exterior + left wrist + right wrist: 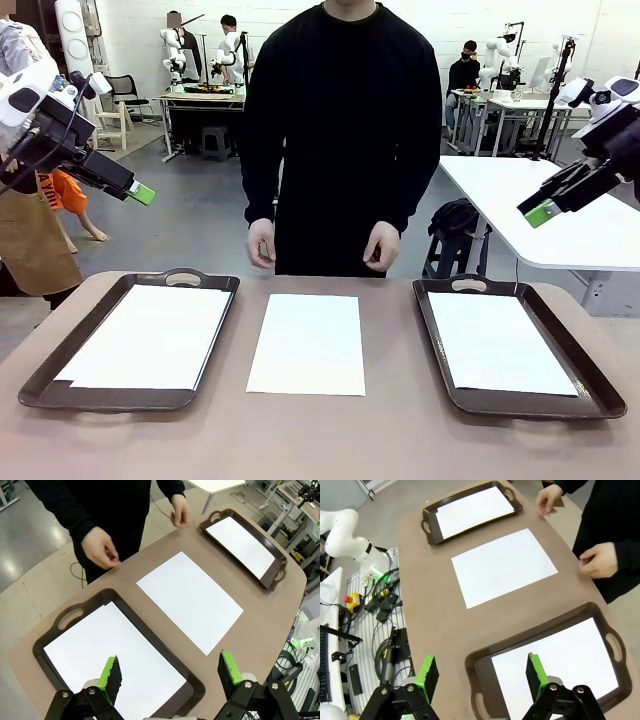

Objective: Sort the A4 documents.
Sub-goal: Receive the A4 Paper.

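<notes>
Thin white A4 paper sheet [306, 343] lies flat at frame centre on the brown table [400, 430], between two dark brown handled trays [128, 345] [515, 345]. My left end effector [141, 192] and right end effector [540, 212] hang open, empty. Risk: pads sliding or creasing the flush sheet.

Setting: robotics laboratory, open-plan hall. Evidence: grey sealed floor [190, 215]; white walls; rows of white work tables [520, 105] behind the person, several carrying small robot rigs; seated people working at them; a red emergency-stop button [349, 600] and bundled cables [385, 645] on a ribbed metal platform beside the desk [380, 430] edge; a white arm base [342, 532] mounted alongside.
</notes>
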